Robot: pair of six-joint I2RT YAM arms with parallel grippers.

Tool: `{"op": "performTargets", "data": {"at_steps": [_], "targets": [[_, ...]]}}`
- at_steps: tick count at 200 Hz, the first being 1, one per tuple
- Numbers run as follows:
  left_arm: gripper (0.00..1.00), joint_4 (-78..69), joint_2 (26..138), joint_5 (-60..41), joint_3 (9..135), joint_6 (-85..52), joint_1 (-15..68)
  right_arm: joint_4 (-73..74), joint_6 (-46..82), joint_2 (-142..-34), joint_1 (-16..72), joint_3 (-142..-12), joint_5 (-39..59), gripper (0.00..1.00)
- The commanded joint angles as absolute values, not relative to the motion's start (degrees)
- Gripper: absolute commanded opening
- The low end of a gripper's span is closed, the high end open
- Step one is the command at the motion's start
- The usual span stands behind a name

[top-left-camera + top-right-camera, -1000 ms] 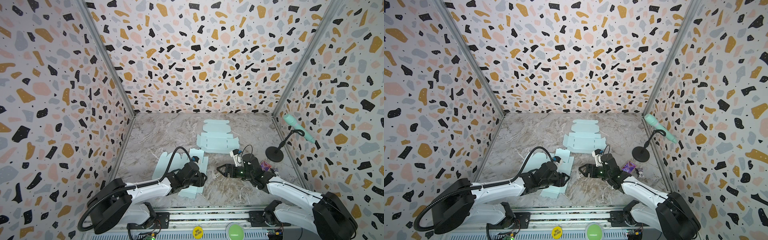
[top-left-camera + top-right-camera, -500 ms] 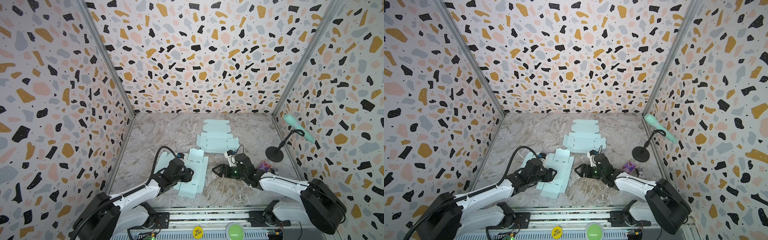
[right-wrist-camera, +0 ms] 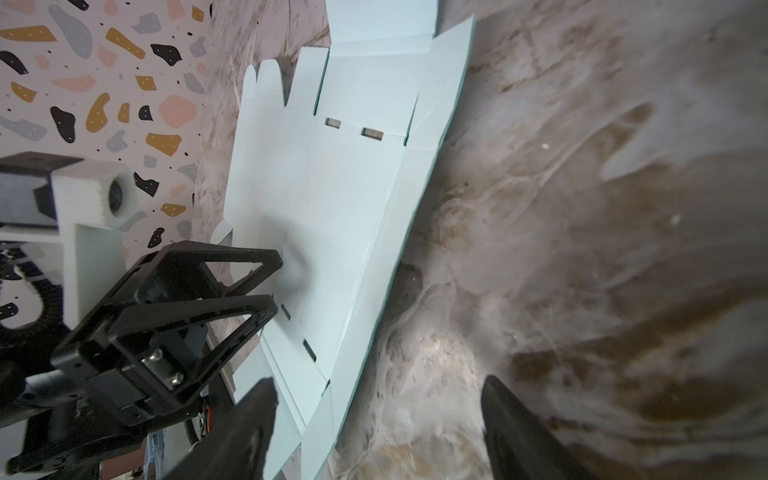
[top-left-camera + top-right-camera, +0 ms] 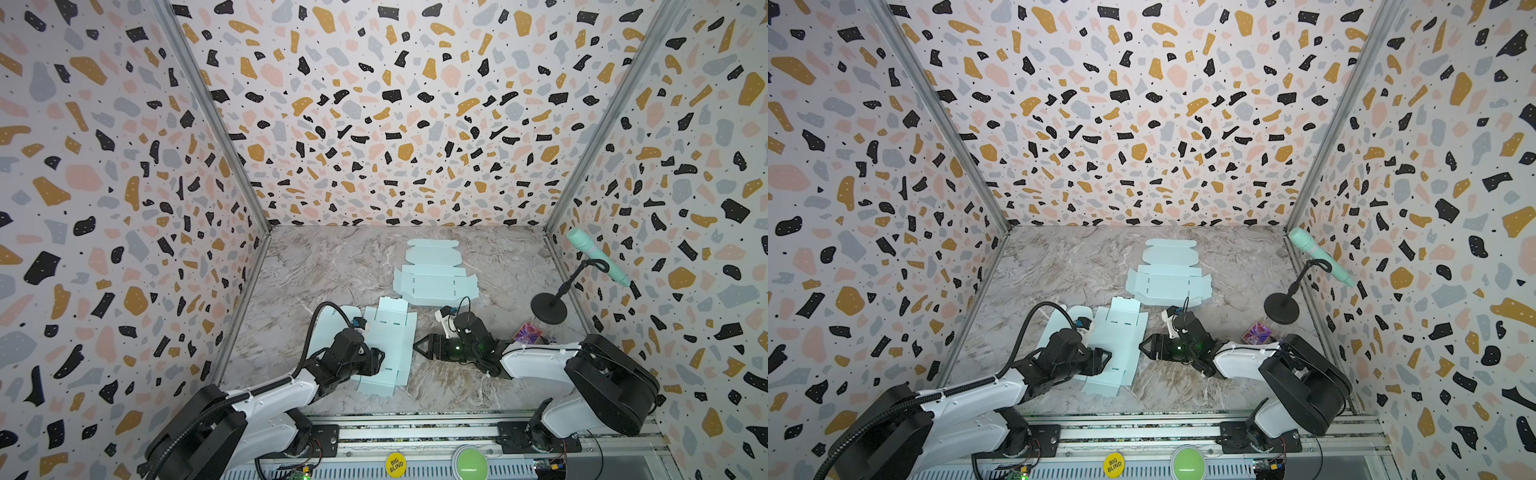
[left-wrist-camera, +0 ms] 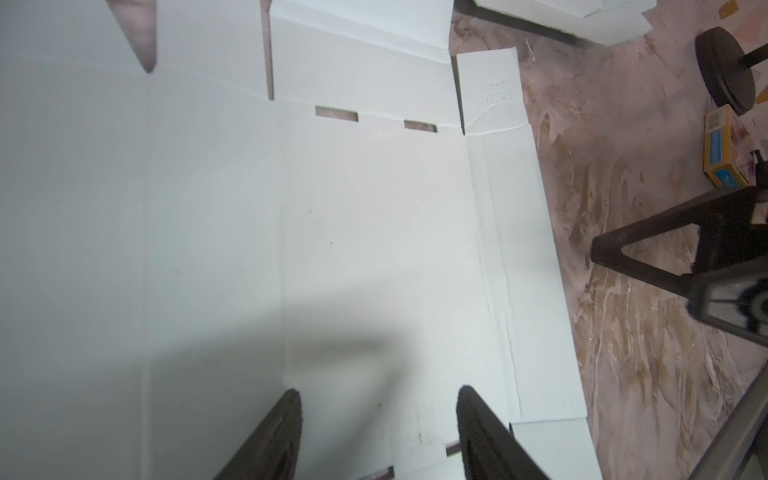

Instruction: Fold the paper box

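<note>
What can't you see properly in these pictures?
- Both top views: the left arm covers part of the near box blank.
- Left wrist view: the picture's edges cut that blank off.
- Top views: the small purple box is too small to read.
- Right wrist view: only blurred fingertips of the right gripper show.
</note>
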State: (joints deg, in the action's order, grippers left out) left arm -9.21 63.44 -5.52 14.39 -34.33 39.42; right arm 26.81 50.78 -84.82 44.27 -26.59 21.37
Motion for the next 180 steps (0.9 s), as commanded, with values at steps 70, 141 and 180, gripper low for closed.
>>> {"op": "performTargets", "data": {"at_steps": [70,141,180], "targets": [[0.6,-11.28,57.9,-5.17,8.01,-42.97,47.11,39.1,52.82,-90.36,47.89,-24.05,21.07,0.57],[0.57,-13.49,58.63,-4.13,6.99,-43.6,47.86,41.22,53.46,-92.45,49.27,-23.85,20.55,0.36],[0.55,-13.99,58.53,-4.13,6.48,-43.97,48.23,43.36,55.55,-92.32,49.74,-21.94,17.92,0.28]]}}
